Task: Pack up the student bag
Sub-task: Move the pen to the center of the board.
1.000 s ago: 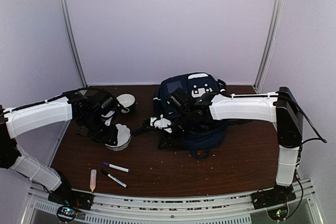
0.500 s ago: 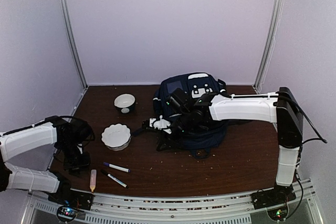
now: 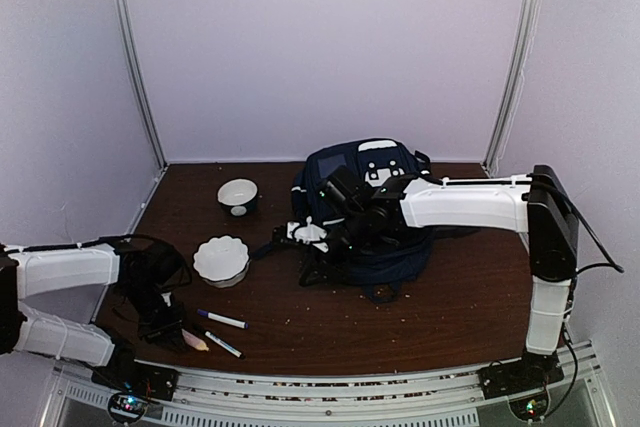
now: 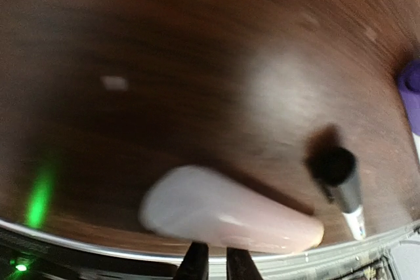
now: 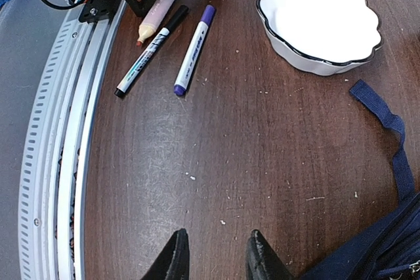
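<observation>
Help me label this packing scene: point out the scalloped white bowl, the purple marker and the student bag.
scalloped white bowl (image 5: 320, 21), right wrist view, on its white inside.
purple marker (image 5: 194, 49), right wrist view, on the middle of its barrel.
student bag (image 3: 392, 259), top external view, on the navy fabric near its lower edge.

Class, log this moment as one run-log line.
left gripper: at pale pink plastic highlighter pen, grip unclear | right gripper: open, empty, beside navy-blue striped fabric backpack
</observation>
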You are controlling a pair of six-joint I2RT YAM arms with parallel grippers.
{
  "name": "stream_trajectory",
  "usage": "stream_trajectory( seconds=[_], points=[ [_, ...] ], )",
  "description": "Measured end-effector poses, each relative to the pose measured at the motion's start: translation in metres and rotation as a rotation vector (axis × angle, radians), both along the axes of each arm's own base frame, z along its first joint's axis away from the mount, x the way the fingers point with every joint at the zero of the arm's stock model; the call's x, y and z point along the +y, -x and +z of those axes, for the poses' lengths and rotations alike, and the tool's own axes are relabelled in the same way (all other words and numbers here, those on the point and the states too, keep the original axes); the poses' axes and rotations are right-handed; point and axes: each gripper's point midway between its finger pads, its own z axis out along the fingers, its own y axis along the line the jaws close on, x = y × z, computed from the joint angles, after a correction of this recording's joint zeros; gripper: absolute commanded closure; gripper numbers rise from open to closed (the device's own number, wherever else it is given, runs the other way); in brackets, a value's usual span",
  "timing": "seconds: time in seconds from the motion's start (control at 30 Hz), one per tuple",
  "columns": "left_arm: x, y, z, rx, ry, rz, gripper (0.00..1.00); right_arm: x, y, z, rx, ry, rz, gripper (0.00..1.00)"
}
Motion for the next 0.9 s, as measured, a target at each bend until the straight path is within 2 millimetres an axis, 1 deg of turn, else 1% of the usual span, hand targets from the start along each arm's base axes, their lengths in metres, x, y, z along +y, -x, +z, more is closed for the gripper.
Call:
stream_trajectory(
  seconds=[0.17,0.33,0.5,0.63,0.77,0.9],
  points=[
    [-0.026,-0.009,0.000,0.038,0.056,-0.073,0.85,-0.001,-0.001,0.000,0.004,0.003,-0.006,0.70],
    [-0.053,-0.039,0.002,-0.025,0.090,-0.165,0.85,-0.003,-0.003,-0.001,0.007,0.007,-0.010,0.69],
    [-0.069,-0.055,0.002,-0.060,0.106,-0.231,0.85,-0.004,-0.003,-0.001,0.009,0.010,-0.011,0.69],
    [-0.079,-0.060,0.004,-0.098,0.122,-0.318,0.84,-0.005,-0.003,-0.002,0.011,0.013,-0.013,0.69],
    [-0.088,-0.066,0.014,-0.162,0.158,-0.418,0.84,-0.007,-0.003,-0.003,0.017,0.020,-0.015,0.69],
    [-0.095,-0.081,0.040,-0.293,0.190,-0.487,0.86,-0.007,-0.004,-0.003,0.018,0.020,-0.018,0.69]
  ],
)
